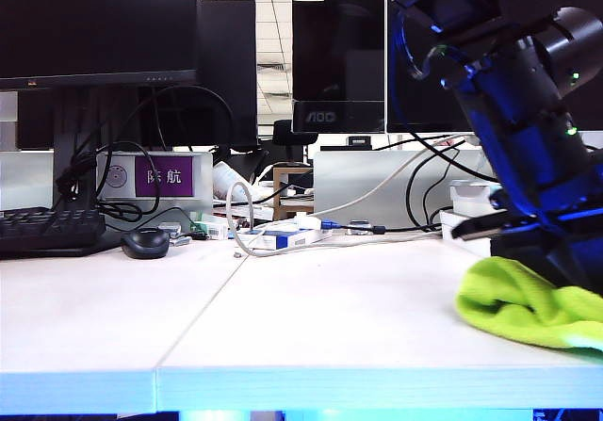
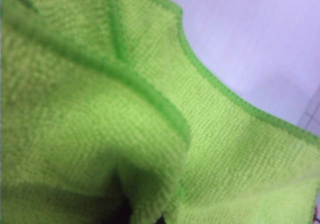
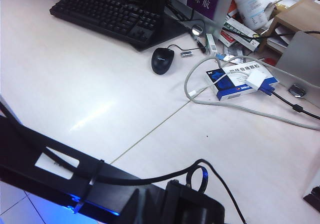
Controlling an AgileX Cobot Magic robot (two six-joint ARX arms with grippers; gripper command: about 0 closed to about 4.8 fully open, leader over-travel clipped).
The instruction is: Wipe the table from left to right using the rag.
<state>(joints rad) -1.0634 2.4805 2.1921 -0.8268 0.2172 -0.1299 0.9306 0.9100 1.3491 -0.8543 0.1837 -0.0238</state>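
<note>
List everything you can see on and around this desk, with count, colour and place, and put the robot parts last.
table: one, pale whitish, two panels with a thin seam, fills the foreground.
rag: one, yellow-green, on the table at the right of the exterior view.
keyboard: one, black, far left of the table.
mouse: one, black, beside the keyboard.
monitors: at least three, black, along the back.
purple sign: one, white characters, behind the mouse.
blue-and-white box: one, mid-table under a grey cable.
left gripper: visible at the right of the exterior view; its wrist view is filled by the rag, shut on it.
right gripper: out of view, shut; only dark arm parts show.
</note>
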